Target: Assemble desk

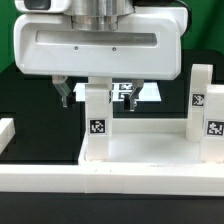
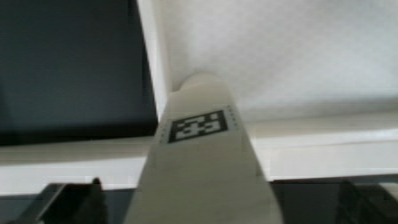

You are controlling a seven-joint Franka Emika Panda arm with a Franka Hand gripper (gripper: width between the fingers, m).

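Observation:
The white desk top [image 1: 140,150] lies flat with square legs standing up from it. One leg [image 1: 97,118] with a black-and-white tag stands at its left corner in the exterior view, and another leg [image 1: 202,100] stands at the right. My gripper [image 1: 97,97] hangs over the left leg with a finger on each side. In the wrist view the tagged leg [image 2: 205,140] rises between the dark fingers [image 2: 71,200], with a gap on both sides. The jaws stand open and are not pressing on the leg. The desk top's white surface [image 2: 302,70] shows beyond it.
A long white border rail [image 1: 110,185] runs along the front, and another rail piece [image 1: 5,130] is at the exterior view's left. The marker board [image 1: 145,92] lies behind the gripper. The black table [image 2: 71,70] shows beside the desk top.

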